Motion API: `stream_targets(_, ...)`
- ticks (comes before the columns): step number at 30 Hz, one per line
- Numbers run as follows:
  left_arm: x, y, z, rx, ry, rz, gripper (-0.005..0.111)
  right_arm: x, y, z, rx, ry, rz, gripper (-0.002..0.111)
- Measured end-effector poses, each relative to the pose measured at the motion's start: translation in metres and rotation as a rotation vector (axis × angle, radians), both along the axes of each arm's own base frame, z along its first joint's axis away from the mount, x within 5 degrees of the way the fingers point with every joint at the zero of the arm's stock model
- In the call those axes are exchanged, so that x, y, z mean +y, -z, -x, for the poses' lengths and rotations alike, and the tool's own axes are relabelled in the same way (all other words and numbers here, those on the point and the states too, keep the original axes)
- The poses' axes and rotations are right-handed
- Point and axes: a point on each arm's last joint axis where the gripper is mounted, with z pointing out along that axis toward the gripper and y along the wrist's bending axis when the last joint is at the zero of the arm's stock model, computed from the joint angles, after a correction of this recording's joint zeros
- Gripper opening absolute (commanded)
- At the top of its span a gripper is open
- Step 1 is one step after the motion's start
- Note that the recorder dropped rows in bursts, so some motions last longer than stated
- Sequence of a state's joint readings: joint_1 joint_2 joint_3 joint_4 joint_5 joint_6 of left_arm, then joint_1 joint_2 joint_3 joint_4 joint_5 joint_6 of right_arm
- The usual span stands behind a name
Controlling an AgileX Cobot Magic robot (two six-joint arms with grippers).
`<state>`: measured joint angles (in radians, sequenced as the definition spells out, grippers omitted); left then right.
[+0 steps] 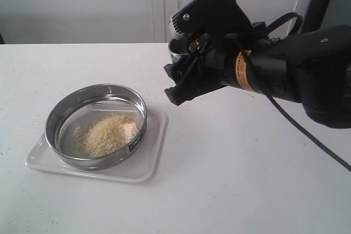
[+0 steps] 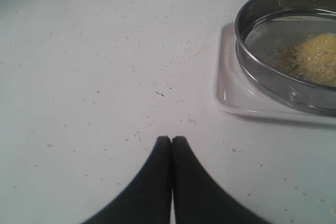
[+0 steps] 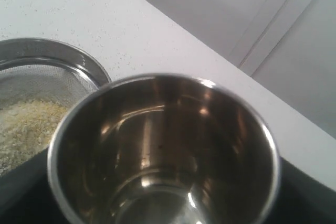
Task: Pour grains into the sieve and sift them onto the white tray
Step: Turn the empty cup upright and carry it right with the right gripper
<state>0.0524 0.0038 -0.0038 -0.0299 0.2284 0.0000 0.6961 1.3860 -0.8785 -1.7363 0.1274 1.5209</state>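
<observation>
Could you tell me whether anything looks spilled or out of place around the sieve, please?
Yes: stray grains speckle the bare table beside the white tray, outside the sieve, so some have spilled. The main heap lies inside the sieve, which sits on the tray. Nothing looks damaged.

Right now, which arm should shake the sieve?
Probably the left. The left gripper is shut, empty and near the sieve. The right gripper is busy holding the empty steel cup.
</observation>
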Motion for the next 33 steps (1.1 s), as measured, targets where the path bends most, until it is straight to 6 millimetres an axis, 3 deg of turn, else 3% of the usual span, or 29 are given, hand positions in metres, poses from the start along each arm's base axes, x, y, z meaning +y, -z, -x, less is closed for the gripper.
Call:
stream_targets(5,0.0,0.0,0.0,0.0,0.0,0.0,0.0,-0.024,-0.003,0.006,-0.004,0.044,-0.005,0.0)
stream_targets(10,0.0,0.0,0.0,0.0,0.0,0.0,0.0,-0.039,0.01,0.004,0.022,0.02,0.063,0.0)
stream_targets(20,0.0,0.0,0.0,0.0,0.0,0.0,0.0,-0.059,0.023,0.0,0.047,0.057,-0.194,0.0)
stream_targets(25,0.0,0.0,0.0,0.0,0.0,0.0,0.0,-0.074,0.039,0.002,0.03,0.149,-0.252,0.0)
stream_targets(28,0.0,0.0,0.0,0.0,0.0,0.0,0.0,-0.09,0.053,0.006,-0.022,0.299,-0.322,0.0)
stream_targets(33,0.0,0.0,0.0,0.0,0.0,0.0,0.0,-0.1,0.071,0.01,-0.086,0.355,-0.285,0.0)
